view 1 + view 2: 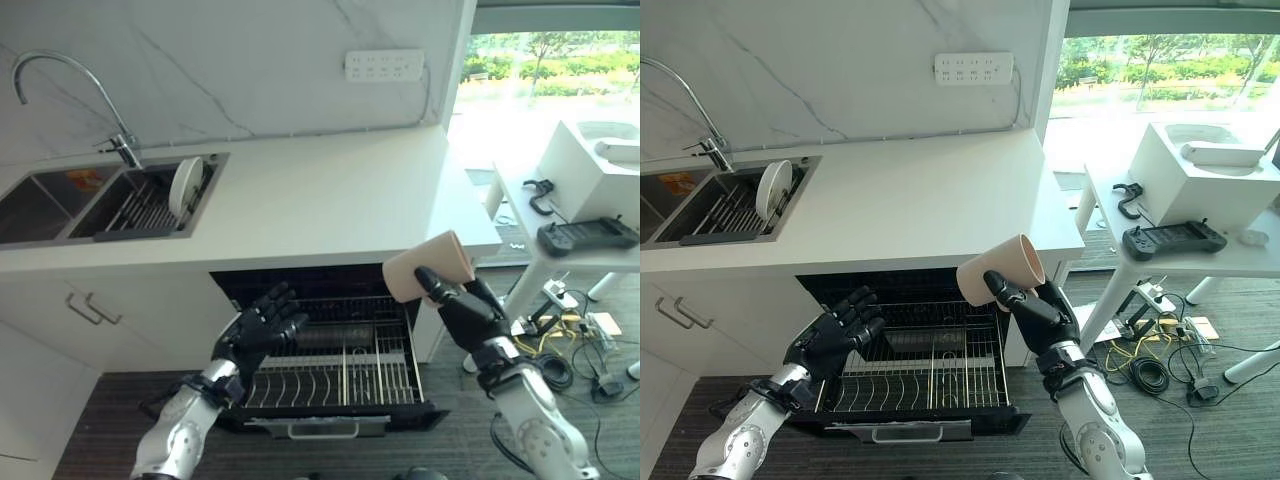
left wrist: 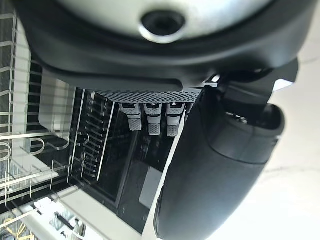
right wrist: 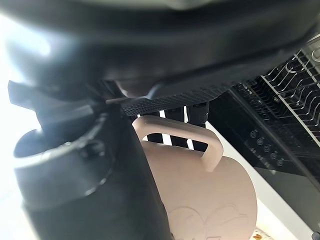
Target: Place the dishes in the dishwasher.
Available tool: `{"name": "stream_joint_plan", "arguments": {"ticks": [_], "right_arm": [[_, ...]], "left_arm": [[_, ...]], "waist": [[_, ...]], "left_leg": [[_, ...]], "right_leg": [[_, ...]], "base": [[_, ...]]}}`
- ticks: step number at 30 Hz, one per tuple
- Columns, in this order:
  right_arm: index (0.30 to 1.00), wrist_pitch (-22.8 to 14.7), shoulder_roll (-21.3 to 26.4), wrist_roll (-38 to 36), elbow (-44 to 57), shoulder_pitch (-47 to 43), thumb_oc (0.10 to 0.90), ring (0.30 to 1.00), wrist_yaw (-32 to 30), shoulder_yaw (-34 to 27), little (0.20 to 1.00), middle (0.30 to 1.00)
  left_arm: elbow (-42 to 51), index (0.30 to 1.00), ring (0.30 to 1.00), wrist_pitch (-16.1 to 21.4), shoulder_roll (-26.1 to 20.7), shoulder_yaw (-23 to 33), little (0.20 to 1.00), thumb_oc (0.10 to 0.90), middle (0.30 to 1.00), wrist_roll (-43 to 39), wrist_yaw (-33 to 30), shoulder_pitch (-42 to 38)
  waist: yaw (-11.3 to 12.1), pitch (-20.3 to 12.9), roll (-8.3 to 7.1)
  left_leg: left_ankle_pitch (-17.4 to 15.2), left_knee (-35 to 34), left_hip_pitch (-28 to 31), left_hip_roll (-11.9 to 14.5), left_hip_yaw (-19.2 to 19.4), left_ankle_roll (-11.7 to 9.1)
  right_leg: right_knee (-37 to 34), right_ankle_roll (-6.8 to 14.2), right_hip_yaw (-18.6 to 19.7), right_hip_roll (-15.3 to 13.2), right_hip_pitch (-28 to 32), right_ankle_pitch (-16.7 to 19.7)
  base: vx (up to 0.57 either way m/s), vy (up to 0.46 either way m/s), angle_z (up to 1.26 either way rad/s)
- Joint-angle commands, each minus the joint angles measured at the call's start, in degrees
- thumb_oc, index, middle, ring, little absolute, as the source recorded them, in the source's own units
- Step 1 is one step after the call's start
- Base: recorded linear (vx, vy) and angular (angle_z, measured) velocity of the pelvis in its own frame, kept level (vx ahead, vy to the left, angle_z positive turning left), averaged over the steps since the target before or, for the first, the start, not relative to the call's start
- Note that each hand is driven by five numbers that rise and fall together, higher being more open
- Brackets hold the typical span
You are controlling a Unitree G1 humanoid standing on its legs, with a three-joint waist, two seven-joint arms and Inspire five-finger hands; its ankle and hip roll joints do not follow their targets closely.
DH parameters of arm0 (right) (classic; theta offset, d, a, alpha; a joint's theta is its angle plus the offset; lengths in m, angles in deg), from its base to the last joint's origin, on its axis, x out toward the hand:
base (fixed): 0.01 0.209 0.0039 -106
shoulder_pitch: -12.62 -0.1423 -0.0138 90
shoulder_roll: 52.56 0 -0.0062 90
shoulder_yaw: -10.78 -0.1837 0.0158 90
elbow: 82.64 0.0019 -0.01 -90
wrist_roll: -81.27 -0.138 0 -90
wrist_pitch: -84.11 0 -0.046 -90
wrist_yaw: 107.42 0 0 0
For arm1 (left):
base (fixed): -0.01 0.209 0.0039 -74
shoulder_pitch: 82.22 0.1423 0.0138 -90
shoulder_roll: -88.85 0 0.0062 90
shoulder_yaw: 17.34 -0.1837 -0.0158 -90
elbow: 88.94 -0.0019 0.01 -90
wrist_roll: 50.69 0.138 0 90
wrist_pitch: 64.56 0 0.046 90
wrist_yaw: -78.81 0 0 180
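The white stone countertop (image 1: pixel 330 200) overhangs the pulled-out wire dishwasher rack (image 1: pixel 340 365), whose plate tines stand empty with open room across its middle. A round white plate (image 1: pixel 184 186) stands on edge in the sink's dark rack (image 1: pixel 140 210). The right hand (image 1: pixel 1040 315), fingers clamped on it, holds a pale pink handled mug (image 1: pixel 998 268) tilted above the rack's right edge, mouth aimed up-right. The left hand (image 1: pixel 262 325) hovers over the rack's left side, fingers spread apart.

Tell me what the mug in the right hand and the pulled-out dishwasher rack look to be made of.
Mug: probably glazed ceramic, pale pink, thick-walled with a moulded handle and soft sheen, held in the right hand. Rack: thin metal wire, seemingly steel, with bright glints along its prongs.
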Motion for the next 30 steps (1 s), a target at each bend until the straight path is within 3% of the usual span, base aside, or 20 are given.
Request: {"name": "stream_joint_plan", "arguments": {"ticks": [1,4,6,7,11,16,22,28,30], "right_arm": [[0.300,-2.66,-1.11,3.51,8.26,-5.47,0.400,0.300,2.27,-3.08,0.300,0.300],[0.300,-0.42,2.10,7.01,7.93,-6.70,0.400,0.300,3.68,-3.27,0.300,0.300],[0.300,-2.10,5.07,9.58,5.69,-10.56,0.400,0.300,3.47,-1.89,0.300,0.300],[0.300,-4.07,7.30,10.68,2.84,-17.16,0.400,0.300,2.55,-0.47,0.300,0.300],[0.300,-3.97,9.66,16.79,0.21,-24.36,0.400,0.300,2.04,1.55,0.300,0.300],[0.300,-3.51,11.01,21.51,-2.47,-27.02,0.400,0.300,1.19,2.00,0.300,0.300],[0.300,-2.00,13.01,26.75,-3.27,-29.88,0.400,0.300,0.35,2.73,0.300,0.300],[0.300,1.37,15.80,30.28,-5.94,-33.29,0.400,0.300,-0.30,2.90,0.300,0.300],[0.300,4.89,17.66,31.73,-9.05,-36.27,0.400,0.300,-0.04,4.53,0.300,0.300]], "left_arm": [[1.12,0.900,0.900,2.65,-1.45,0.84,0.900,0.800,0.900,4.11,-2.05,-3.60],[-1.82,0.900,0.900,3.95,-2.36,-1.10,0.900,0.800,0.900,7.75,-4.91,-4.56],[-2.88,0.900,0.900,5.93,-3.96,-3.73,0.900,0.800,0.900,7.73,-8.05,-8.33],[-4.01,0.900,0.900,8.00,-6.30,-6.15,0.900,0.800,0.900,7.83,-10.57,-14.77],[-3.02,0.900,0.900,9.29,-8.49,-7.87,0.900,0.800,0.900,11.63,-13.54,-21.14],[-1.68,0.900,0.900,7.31,-9.88,-8.07,0.900,0.800,0.900,13.95,-13.18,-23.03],[-0.83,0.900,0.900,7.84,-11.26,-8.01,0.900,0.800,0.900,15.47,-13.78,-23.61],[0.05,0.900,0.900,5.37,-12.93,-7.92,0.900,0.800,0.900,18.16,-15.95,-24.80],[-0.77,0.900,0.900,2.32,-14.89,-8.42,0.900,0.800,0.900,20.27,-16.49,-25.68]], "waist": [[-0.59,-0.90,-1.73],[-0.85,0.77,-1.57],[-0.48,4.10,-1.70],[-0.39,8.90,-1.91],[-0.98,15.52,-1.98],[-0.43,17.84,-2.09],[-0.05,17.97,-2.04],[0.75,18.03,-1.73],[1.55,18.15,-1.70]], "left_leg": [[-5.80,4.52,-0.08,2.84,-0.50,-0.89],[-5.13,4.52,-1.07,3.28,-0.50,-1.18],[-3.87,4.52,-5.11,3.37,-1.26,-1.24],[-2.57,4.52,-9.74,3.23,-1.93,-1.20],[-0.77,4.52,-14.01,3.39,-2.06,-1.49],[-0.92,4.52,-14.85,3.24,-2.22,-1.72],[-1.45,4.52,-14.31,3.18,-1.97,-1.85],[-1.68,4.52,-14.11,2.88,-2.21,-1.89],[-1.90,4.52,-14.08,2.64,-2.46,-1.78]], "right_leg": [[-6.96,6.14,1.15,-2.14,6.22,1.91],[-6.96,6.07,1.45,-1.89,5.68,2.17],[-6.96,5.94,2.27,-1.76,2.35,3.04],[-6.96,5.48,2.98,-1.13,-2.44,4.38],[-6.96,5.13,4.14,-0.55,-6.94,6.11],[-6.96,5.44,3.42,-0.94,-7.92,6.21],[-6.96,5.59,2.93,-1.34,-7.68,5.96],[-6.96,5.54,2.32,-1.49,-7.32,5.65],[-6.96,5.60,1.83,-1.55,-7.31,5.52]], "base": [[0.09,0.004,0.06],[0.00,-0.005,0.00],[-0.55,-0.076,0.01],[-0.80,-0.081,0.01],[-0.35,-0.022,0.07],[-0.08,-0.030,-0.06],[0.00,-0.019,0.01],[0.00,-0.013,0.04],[-0.02,-0.046,0.06]]}}
